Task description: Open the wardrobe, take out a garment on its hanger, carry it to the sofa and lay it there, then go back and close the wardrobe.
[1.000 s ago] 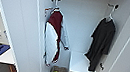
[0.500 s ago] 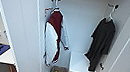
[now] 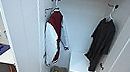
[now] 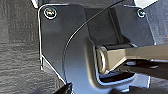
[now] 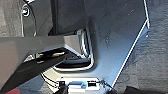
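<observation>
Already the wardrobe (image 3: 19,26) stood open, the black garment (image 3: 101,43) hung untaken on what looked like its pale hanger (image 3: 109,17) at the right hook, carrying, sofa and closing left, both end effectors open.

The left wrist's dark plate (image 4: 62,45) and jointed bar (image 4: 130,56) are seen over dark carpet. The right wrist's plate (image 5: 112,32) and bar (image 5: 32,47) are likewise held low, above carpet.
</observation>
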Tool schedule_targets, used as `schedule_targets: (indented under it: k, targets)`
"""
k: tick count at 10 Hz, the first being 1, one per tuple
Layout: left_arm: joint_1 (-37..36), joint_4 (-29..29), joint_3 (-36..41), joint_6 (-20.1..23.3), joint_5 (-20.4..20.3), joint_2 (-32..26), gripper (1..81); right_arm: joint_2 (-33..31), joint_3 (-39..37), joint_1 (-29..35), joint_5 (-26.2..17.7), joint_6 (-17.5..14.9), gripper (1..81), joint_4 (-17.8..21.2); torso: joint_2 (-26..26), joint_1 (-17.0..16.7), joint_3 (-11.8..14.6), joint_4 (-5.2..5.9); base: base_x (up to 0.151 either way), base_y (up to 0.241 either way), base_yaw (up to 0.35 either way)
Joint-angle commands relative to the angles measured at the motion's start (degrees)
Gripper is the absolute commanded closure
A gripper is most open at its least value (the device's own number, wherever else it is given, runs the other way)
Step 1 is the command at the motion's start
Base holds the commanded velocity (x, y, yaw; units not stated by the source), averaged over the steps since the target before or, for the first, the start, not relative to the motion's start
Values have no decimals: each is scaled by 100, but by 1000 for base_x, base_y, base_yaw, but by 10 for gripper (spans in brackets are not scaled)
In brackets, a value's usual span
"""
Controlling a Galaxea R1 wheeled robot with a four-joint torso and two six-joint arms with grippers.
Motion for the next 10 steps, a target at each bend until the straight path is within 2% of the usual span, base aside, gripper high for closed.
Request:
schedule_targets:
  k: [1,7,10]
  targets:
    - [-171,38,7,-23,308,-8,10,36,1,163,-389,-54,10,-15,0,0,0,0,0,0,0]
    - [-171,46,16,-6,308,-8,10,54,1,171,-389,-89,10,-15,0,0,0,0,0,0,0]
    - [-171,46,24,3,308,-8,10,54,1,171,-389,-97,10,-15,-9,-10,4,0,75,0,0]
